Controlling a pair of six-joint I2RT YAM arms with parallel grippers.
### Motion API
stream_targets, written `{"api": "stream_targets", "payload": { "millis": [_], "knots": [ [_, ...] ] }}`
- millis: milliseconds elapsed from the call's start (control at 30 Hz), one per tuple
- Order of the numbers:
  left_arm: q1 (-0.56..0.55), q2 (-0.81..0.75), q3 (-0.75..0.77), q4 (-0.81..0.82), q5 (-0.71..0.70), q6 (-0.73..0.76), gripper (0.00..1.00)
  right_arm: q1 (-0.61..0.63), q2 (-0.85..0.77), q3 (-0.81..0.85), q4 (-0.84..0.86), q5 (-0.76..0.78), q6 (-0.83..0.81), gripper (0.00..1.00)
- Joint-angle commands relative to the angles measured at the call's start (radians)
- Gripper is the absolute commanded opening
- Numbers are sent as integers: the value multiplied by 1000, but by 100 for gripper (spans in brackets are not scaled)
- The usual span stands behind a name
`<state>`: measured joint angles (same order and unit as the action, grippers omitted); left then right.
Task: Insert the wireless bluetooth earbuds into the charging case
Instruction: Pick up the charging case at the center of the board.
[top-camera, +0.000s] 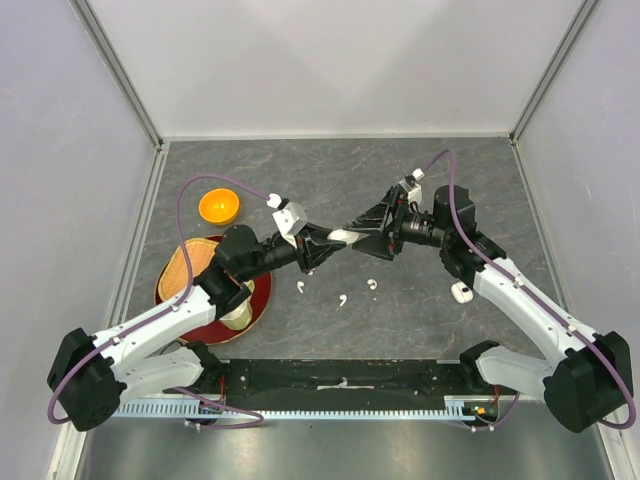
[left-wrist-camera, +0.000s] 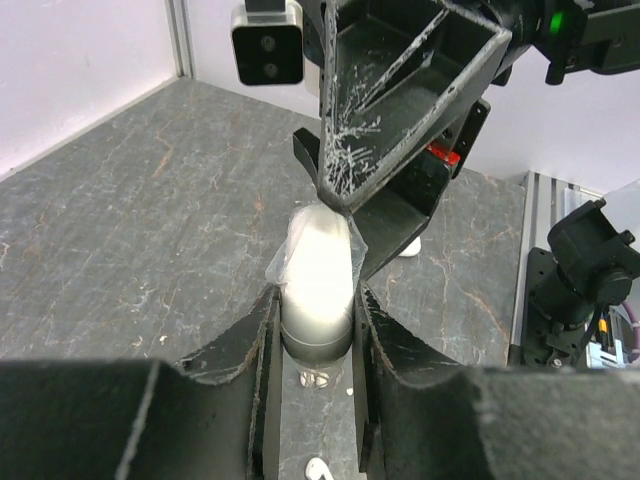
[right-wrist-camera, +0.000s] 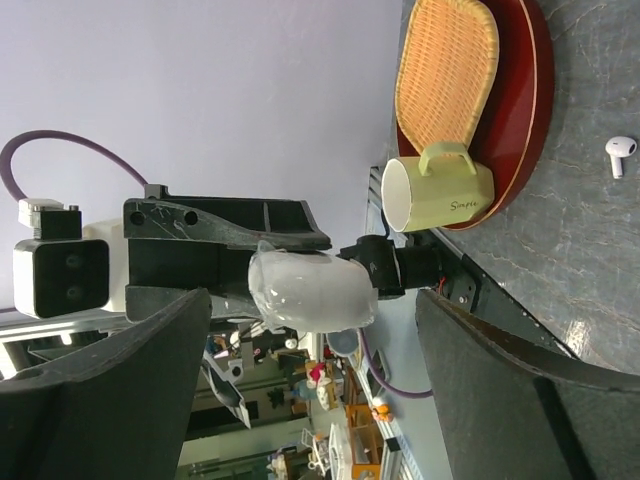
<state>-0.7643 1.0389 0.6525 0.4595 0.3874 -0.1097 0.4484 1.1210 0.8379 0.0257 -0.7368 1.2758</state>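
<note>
Room is widest behind the arms, where open desk (top-camera: 330, 170) runs to the back wall; a bowl (top-camera: 218, 206) and a red tray (top-camera: 262, 298) crowd your left side. Your left tool (top-camera: 330, 243) is clenched on the case (left-wrist-camera: 318, 270), held above mid-desk. Your right tool (top-camera: 360, 228) is spread wide, with the case's far end between its fingers. Three earbuds (top-camera: 342, 299) lie loose on the desk just nearer you than the tools.

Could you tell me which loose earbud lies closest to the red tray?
The leftmost earbud, just right of the red tray; the middle earbud and rightmost earbud lie farther away.
</note>
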Motion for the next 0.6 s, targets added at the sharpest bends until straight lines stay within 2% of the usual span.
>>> {"api": "stream_targets", "payload": {
  "millis": [0,200,567],
  "knots": [
    [2,-13,-5,99,-21,16,2,15,13,-13,57,-22,46,87],
    [2,7,-5,110,4,11,2,23,20,-80,201,-15,154,77],
    [0,15,-13,113,13,5,2,23,13,-128,318,14,255,65]
  ]
}}
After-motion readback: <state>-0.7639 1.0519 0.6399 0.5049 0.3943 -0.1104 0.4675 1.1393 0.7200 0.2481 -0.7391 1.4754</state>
